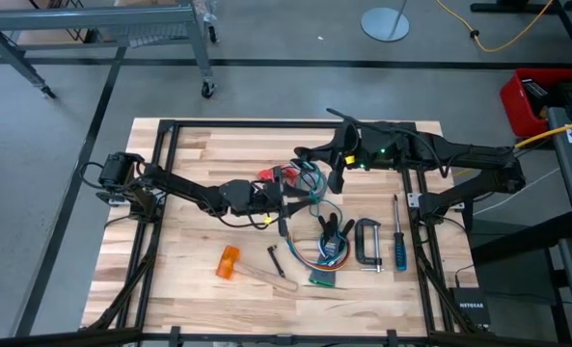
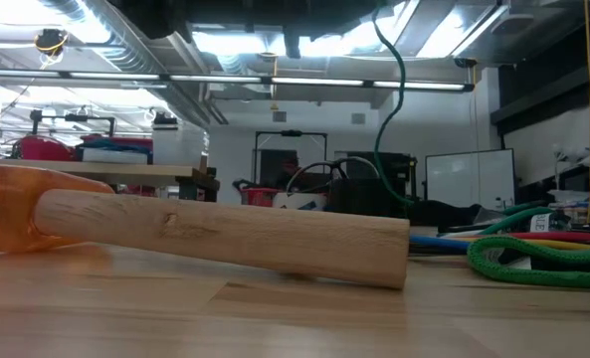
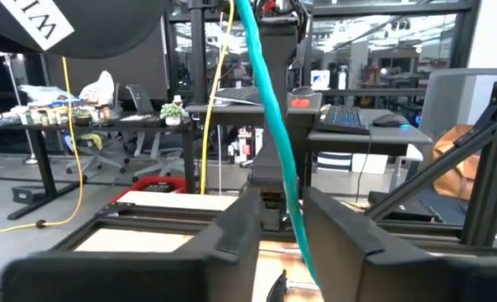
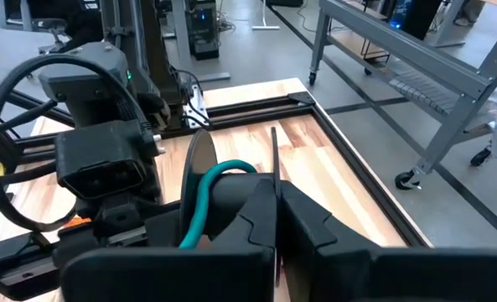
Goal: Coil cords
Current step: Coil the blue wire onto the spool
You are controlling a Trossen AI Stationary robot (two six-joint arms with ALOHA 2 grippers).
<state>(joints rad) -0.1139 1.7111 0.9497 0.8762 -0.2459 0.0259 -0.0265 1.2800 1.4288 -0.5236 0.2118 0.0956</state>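
A teal cord (image 1: 311, 187) runs from my right gripper (image 1: 307, 154) down to a pile of coloured cords (image 1: 330, 243) on the table's near right part. The low view shows the teal cord (image 2: 388, 99) hanging from above. My right gripper (image 4: 275, 180), raised over the table's middle, is shut on this cord. My left gripper (image 1: 287, 197) is just below it, reaching in level from the table's left. Its fingers (image 3: 240, 226) stand on either side of the teal cord (image 3: 275, 134) with a gap left, so it is open. My left gripper has the cord passing between its fingers, close by one finger (image 3: 340, 239); whether it touches the cord I cannot tell. My right gripper pinches the teal cord between its two fingers near their free ends (image 4: 246, 169). From there the cord arches out and drops away (image 4: 196, 210), hanging below the gripper.
An orange-headed mallet (image 1: 230, 262) with a wooden handle (image 2: 225, 234) lies near the front edge. A C-clamp (image 1: 367, 241) and a blue screwdriver (image 1: 398, 236) lie at the right. A red piece (image 1: 270, 175) sits beside my left gripper. A black frame (image 1: 165, 125) borders the table.
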